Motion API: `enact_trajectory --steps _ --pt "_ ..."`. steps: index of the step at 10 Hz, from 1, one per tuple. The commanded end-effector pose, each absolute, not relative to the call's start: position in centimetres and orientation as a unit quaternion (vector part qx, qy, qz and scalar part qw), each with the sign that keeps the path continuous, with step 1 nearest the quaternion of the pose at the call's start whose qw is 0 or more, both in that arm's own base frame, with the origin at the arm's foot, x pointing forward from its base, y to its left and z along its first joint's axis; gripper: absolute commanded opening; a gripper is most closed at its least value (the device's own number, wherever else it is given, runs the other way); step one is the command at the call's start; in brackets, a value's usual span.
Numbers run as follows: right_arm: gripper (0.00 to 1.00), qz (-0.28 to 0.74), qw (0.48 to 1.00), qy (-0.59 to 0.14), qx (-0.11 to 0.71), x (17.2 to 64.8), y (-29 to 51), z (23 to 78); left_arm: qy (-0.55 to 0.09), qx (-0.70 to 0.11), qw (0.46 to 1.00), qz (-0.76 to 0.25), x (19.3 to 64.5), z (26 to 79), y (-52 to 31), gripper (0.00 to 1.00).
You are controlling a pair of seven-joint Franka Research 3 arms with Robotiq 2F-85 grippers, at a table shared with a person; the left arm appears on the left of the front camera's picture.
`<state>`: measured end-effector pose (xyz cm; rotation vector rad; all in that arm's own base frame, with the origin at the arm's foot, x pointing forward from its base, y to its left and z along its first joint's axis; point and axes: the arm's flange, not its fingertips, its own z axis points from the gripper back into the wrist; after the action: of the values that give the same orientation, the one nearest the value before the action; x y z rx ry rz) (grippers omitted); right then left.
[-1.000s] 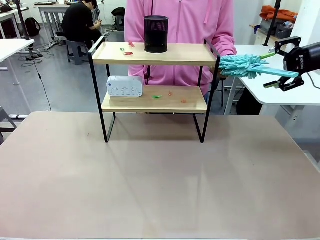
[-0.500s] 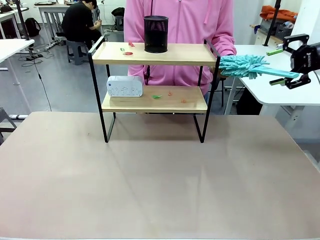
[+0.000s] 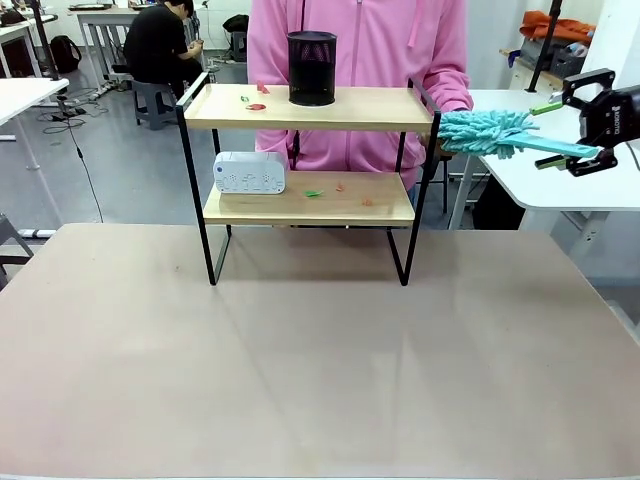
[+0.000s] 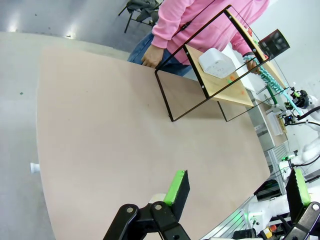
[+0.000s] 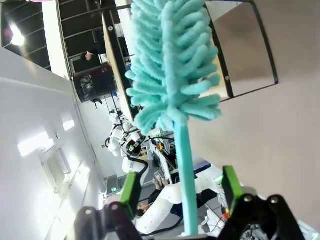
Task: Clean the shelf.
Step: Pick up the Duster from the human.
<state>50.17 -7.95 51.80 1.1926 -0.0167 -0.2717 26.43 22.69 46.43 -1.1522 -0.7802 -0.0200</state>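
Right gripper (image 3: 548,135) spread wide around the teal duster (image 3: 485,132) handle, pads clear of it, fluffy head beside the shelf (image 3: 370,106) rail, left gripper (image 4: 238,184) spread above the table (image 4: 100,125)

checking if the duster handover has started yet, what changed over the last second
The right hand stayed almost still at the handle of the duster. It stayed open, one finger on each side of the handle, gripping nothing. The duster kept its head by the right end of the shelf. The black cup, white box and coloured scraps did not move.
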Motion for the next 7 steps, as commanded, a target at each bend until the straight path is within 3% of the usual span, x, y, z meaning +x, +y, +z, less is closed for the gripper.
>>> enact_trajectory --steps 1,2,4,5,6,7 --pt "0.10 -0.111 0.814 -0.015 0.570 50.38 -7.14 51.73 -0.370 -0.532 0.761 -0.018 26.46 46.59 22.64 1.00" --pt "0.00 -0.110 0.815 -0.014 0.569 50.42 -6.93 51.70 -0.370 -0.532 0.761 -0.018 26.46 46.59 22.64 1.00" --pt "0.00 -0.110 0.814 -0.016 0.571 50.35 -6.88 51.67 -0.370 -0.532 0.761 -0.018 26.46 46.59 22.64 1.00" --pt "0.07 -0.110 0.813 -0.018 0.572 50.25 -6.94 51.63 -0.370 -0.532 0.761 -0.018 26.46 46.59 22.64 1.00" --pt "0.00 -0.112 0.813 -0.021 0.571 50.15 -7.13 51.58 -0.370 -0.532 0.761 -0.018 26.46 46.59 22.64 1.00" --pt "0.00 -0.115 0.813 -0.022 0.570 50.08 -7.33 51.46 -0.370 -0.532 0.761 -0.018 26.46 46.59 22.64 1.00"
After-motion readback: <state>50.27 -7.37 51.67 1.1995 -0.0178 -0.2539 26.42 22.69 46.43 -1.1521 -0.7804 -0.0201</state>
